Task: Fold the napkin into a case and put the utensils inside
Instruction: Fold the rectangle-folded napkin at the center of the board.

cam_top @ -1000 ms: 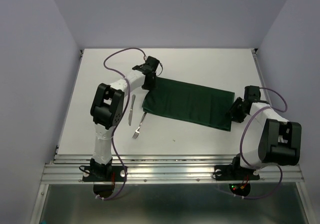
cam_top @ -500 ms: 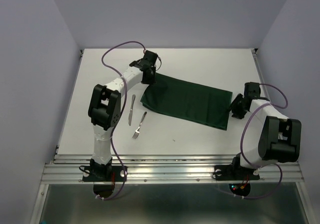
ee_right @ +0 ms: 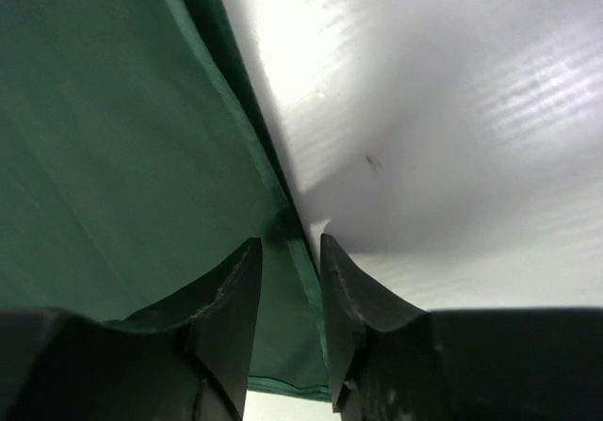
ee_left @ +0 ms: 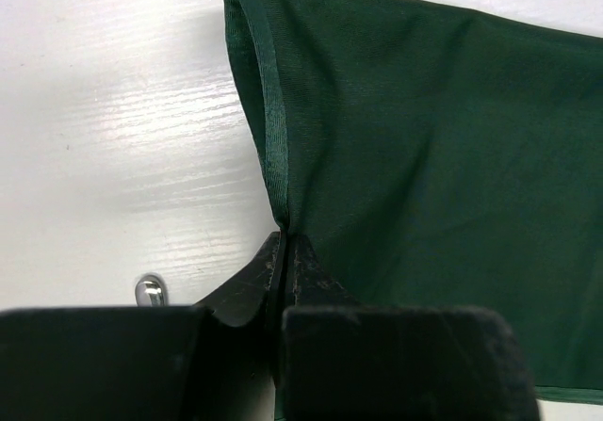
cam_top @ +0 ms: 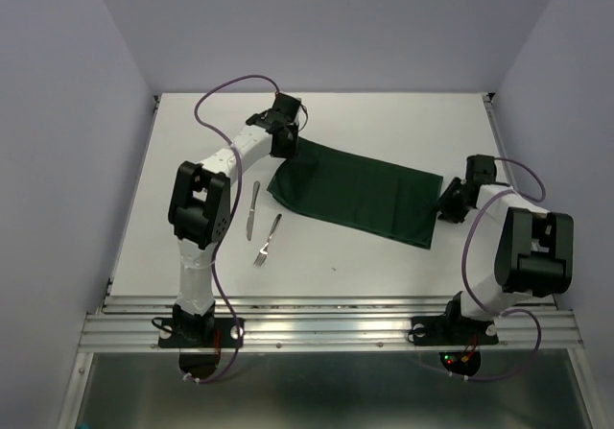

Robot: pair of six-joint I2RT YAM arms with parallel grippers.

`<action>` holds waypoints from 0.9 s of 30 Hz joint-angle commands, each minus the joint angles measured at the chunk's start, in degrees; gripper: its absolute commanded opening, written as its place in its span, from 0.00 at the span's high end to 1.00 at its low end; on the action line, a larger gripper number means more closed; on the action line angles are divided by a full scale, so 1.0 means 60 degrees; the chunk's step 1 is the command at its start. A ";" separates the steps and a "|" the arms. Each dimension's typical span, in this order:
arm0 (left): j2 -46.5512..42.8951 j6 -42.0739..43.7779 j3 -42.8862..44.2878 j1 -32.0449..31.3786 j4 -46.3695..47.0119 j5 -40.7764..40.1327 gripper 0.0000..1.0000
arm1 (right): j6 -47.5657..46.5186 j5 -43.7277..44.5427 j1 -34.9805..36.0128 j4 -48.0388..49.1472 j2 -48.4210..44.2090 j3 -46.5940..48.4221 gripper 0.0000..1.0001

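Napkin [cam_top: 355, 194] edge farther back, in left tool [cam_top: 285, 147].

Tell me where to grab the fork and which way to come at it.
Take the fork at mid-handle, straight from above, closing across the shaft. It lies flat, tines toward the near edge, and the knife lies close on its left, so a sideways approach would likely nudge that.

The knife [cam_top: 252, 208] and fork [cam_top: 267, 240] lie side by side, left of the napkin [cam_top: 355, 197]
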 commanded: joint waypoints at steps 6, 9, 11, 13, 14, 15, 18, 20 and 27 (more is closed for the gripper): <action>-0.0765 0.0550 0.0792 0.0096 -0.0106 0.0221 1.00 | 0.0158 0.0005 0.1036 0.0846 0.0519 0.0014 0.87; -0.0897 0.0726 0.0909 0.0096 -0.0223 0.0148 1.00 | 0.0407 0.0064 0.1402 0.0978 0.0578 -0.0059 0.93; -0.0926 0.0799 0.1011 0.0096 -0.0326 0.0119 1.00 | 0.0539 0.0093 0.1636 0.1080 0.0592 -0.0132 0.93; -0.0926 0.0858 0.1187 0.0096 -0.0487 0.0177 1.00 | 0.0788 0.0181 0.2061 0.1139 0.0593 -0.0162 0.94; -0.0926 0.0830 0.1246 0.0096 -0.0545 0.0235 1.00 | 0.0876 0.0196 0.2178 0.1212 0.0607 -0.0176 0.94; -0.0941 0.0844 0.1348 0.0096 -0.0618 0.0395 1.00 | 0.1051 0.0196 0.2397 0.1256 0.0622 -0.0206 0.94; -0.1101 0.0713 0.1392 0.0008 -0.0648 0.0674 1.00 | 0.1316 0.0196 0.2661 0.1432 0.0680 -0.0279 0.94; -0.1160 0.0596 0.1465 -0.0166 -0.0692 0.0734 1.00 | 0.1404 0.0255 0.2780 0.1476 0.0710 -0.0294 0.94; -0.1059 -0.0267 0.1759 -0.0987 -0.0883 0.1539 1.00 | 0.1609 0.0372 0.2956 0.1506 0.0739 -0.0279 0.94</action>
